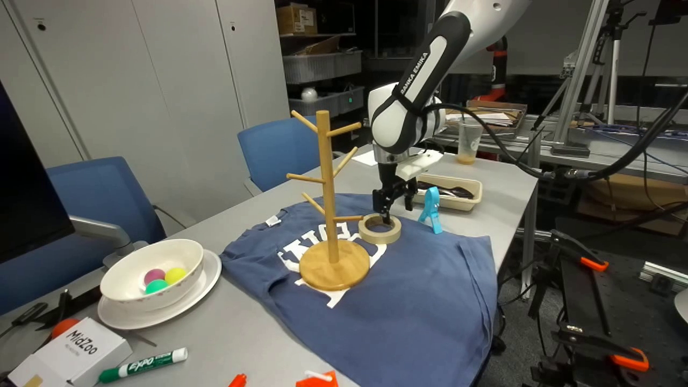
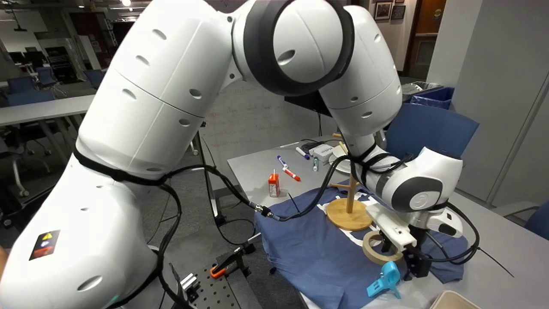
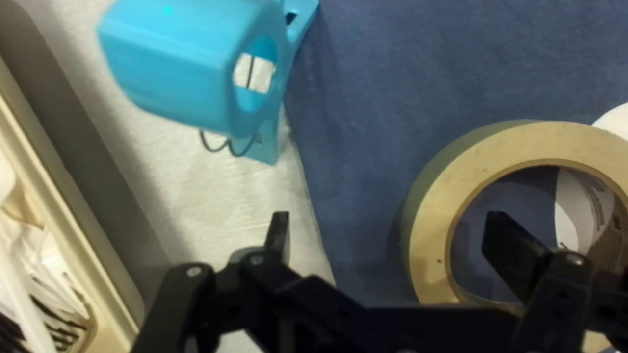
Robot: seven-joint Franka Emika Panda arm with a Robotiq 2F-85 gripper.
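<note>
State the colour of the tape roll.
The tape roll is beige, clearest in the wrist view.

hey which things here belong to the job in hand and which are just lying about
Likely the job:
gripper, open
tape roll, one finger at its hole

Seemingly just lying about:
shirt, under the roll
blue clip
wooden stand
white bowl
green marker
tray

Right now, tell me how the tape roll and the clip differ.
The tape roll is tan and ring-shaped; the clip is light blue with splayed legs. The tape roll lies flat on the shirt; the clip stands at the shirt's edge. Both are near the open gripper, neither gripped.
</note>
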